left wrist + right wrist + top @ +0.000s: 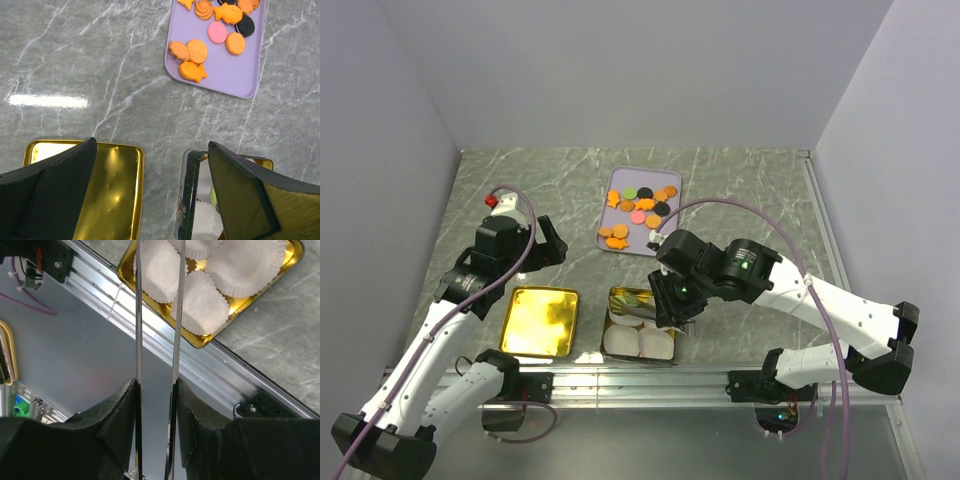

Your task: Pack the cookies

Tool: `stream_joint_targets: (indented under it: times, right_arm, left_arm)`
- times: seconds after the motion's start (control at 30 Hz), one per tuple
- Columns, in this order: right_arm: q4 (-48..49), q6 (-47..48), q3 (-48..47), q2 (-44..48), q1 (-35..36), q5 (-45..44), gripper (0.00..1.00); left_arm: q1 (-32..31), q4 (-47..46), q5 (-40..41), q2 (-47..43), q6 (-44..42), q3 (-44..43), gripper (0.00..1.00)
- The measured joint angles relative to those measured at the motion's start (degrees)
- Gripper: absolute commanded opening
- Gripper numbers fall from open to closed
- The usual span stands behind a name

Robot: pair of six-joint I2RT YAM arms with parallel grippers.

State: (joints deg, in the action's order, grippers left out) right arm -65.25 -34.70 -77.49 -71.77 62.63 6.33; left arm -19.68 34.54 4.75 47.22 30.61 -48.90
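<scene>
Right gripper clamped on metal tongs, tips over paper cups in gold tin, presumably for placing cookies; left gripper wide, holding nothing

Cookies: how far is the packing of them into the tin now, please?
Done: one cookie brought to the tin. Most cookies lie on the purple tray, and a green one is at the tongs' tips in the gold tin. In hand: the right claw is shut on metal tongs above the tin, while the left claw hangs open, holding nothing. Left: moving the other cookies into the tin.
</scene>
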Motion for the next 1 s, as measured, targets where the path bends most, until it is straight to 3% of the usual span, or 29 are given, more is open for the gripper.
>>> stream_joint_targets:
  times: [0.53,1.0]
  right_arm:
    - [1.4,0.2,0.4,-4.0,1.0,-4.7,0.32]
    - [1.6,-0.4,3.4,-3.8,1.0,-5.2,0.47]
  left_arm:
    - [-2.5,0.3,1.6,-1.1,0.1,0.1,0.99]
    - [-3.0,0.4,2.7,-1.8,0.1,0.1,0.99]
